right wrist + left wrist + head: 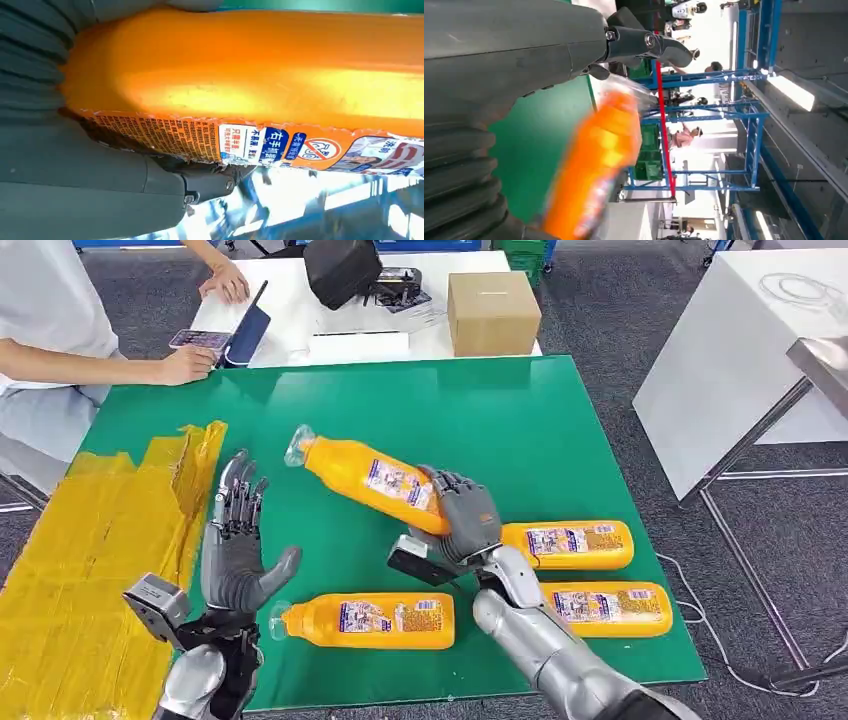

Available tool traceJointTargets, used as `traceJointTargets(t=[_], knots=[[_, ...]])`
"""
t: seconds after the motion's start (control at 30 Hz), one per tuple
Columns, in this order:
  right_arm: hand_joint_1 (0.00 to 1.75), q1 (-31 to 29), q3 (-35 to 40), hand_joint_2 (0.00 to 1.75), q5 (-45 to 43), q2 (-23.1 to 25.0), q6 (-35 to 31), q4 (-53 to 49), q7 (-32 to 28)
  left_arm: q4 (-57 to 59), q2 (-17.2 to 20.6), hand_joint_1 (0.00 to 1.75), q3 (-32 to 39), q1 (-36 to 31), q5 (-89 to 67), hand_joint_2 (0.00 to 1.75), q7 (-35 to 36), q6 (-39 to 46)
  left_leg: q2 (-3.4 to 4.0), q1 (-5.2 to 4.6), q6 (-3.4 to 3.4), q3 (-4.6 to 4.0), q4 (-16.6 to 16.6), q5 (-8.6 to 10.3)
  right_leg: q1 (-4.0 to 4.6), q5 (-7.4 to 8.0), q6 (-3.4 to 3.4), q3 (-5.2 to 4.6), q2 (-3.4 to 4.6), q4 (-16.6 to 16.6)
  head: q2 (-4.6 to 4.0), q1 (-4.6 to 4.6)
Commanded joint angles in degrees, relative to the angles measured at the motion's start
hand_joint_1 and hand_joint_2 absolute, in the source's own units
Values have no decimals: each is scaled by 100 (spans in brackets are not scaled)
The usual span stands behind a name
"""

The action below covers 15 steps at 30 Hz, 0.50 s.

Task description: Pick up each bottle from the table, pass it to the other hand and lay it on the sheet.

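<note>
We grip the raised bottle [368,480] at its base with our right hand [462,518] above the green table [560,440], our left hand [236,540] spread empty beside it; it looks full, heavy, slick, so take its labelled middle.

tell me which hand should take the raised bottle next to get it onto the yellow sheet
Left. The right hand grips the raised bottle; the left hand is empty, fingers spread, beside the yellow sheet.
</note>
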Motion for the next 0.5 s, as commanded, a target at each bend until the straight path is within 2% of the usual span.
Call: traceJointTargets(t=[0.03,0.1,0.17,0.2,0.43,0.5], knots=[[175,829,-1558,175,-1270,223,98,-1732,-821,342,139,0,-387,-154,-27,175,156,45,0,2,3,16,-1,-9,4,-9,-7,20,-10,-5,0,0],[175,981,-1497,175,-1595,213,391,-2006,-960,438,182,0,-479,-225,42,175,331,-27,-11,2,2,13,-3,-5,4,-8,-6,22,-21,-7,0,0],[175,1172,-1288,175,-1997,193,988,-2311,-1041,598,157,0,-487,-313,1149,175,1079,-828,-12,7,3,23,0,-10,10,-11,-10,35,-25,-11,0,0],[175,1230,-1185,175,-2083,180,1173,-2370,-1088,651,180,0,-507,-363,1279,175,1211,-916,-13,2,2,14,-3,-5,5,-8,-7,23,-22,-8,0,0],[175,1310,-372,175,-1952,216,1311,-2387,-1201,800,212,0,-584,-572,2007,175,1584,-1266,-1,3,-1,8,-3,-4,3,-5,-7,9,-9,-5,0,0],[175,1284,-200,175,-2018,239,1525,-2293,-1126,766,220,0,-550,-540,2305,175,1678,-1443,9,4,0,17,-4,-8,6,-6,-9,17,-2,-8,0,0]])
